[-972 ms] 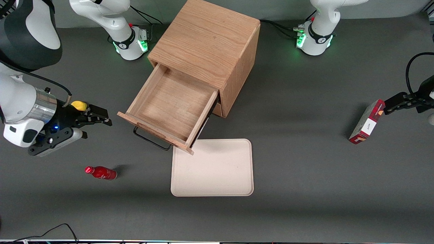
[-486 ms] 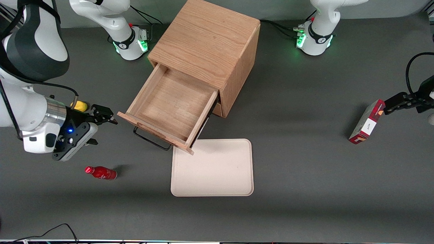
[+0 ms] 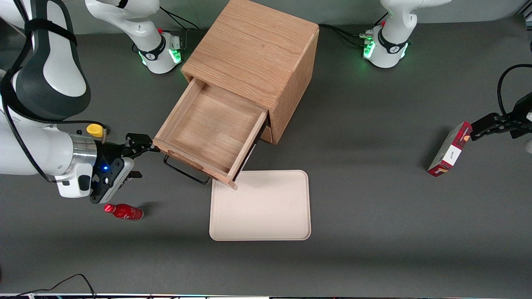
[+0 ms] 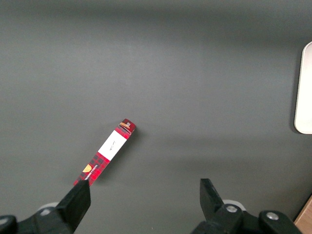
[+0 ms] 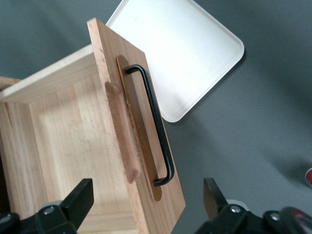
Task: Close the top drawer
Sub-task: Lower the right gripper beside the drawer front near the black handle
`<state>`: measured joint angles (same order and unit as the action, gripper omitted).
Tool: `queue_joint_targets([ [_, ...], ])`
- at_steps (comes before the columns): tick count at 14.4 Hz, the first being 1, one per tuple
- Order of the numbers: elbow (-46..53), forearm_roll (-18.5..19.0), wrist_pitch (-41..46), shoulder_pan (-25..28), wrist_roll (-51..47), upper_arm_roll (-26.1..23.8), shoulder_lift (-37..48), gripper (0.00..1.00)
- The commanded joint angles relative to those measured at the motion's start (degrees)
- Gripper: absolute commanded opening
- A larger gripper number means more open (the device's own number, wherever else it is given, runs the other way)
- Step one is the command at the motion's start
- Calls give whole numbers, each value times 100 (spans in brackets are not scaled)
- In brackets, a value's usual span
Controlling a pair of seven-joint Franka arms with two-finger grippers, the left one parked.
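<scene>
No text can be read; the red box's (image 3: 450, 150) white label is illegible.

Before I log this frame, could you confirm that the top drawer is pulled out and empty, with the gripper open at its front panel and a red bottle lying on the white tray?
Not quite: the red bottle lies on the bare table, apart from the white tray, toward the working arm's end, as the front view shows. The rest holds: the top drawer is pulled out and empty, and the gripper is open at its front panel.
</scene>
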<state>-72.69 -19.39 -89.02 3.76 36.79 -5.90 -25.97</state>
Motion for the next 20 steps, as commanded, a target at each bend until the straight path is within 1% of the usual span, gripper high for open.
queue_joint_targets([
  [1,194,-170,34,10,346,36,-329,100],
  [4,221,-170,7,2,557,36,-575,100],
  [15,203,-170,-520,72,531,19,-900,100],
  [20,177,-179,-573,151,443,-17,-953,100],
])
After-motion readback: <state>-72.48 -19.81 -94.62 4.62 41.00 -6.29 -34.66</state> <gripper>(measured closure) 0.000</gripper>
